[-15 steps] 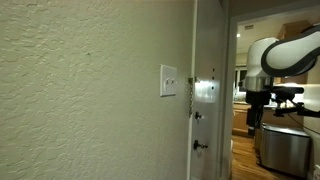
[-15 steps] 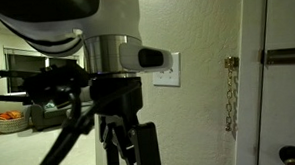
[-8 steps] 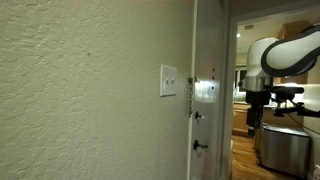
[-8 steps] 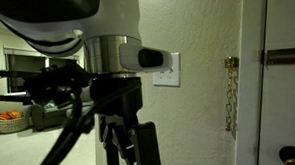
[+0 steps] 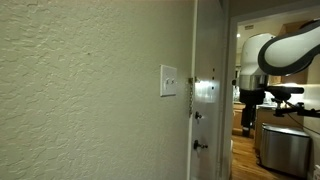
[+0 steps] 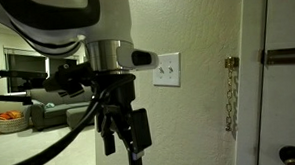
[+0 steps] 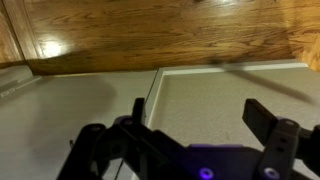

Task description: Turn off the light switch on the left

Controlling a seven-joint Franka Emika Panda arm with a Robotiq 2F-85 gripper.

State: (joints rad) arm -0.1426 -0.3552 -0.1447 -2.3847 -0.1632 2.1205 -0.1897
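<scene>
Pointing down, the gripper (image 6: 125, 149) hangs clear of the light switch (image 6: 167, 69).

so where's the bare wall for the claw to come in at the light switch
Wide bare wall borders the light switch on the side away from the door, and above and below it. Toward the door it is tighter: only a strip of wall before the hanging chain and the metal latch plate.
</scene>
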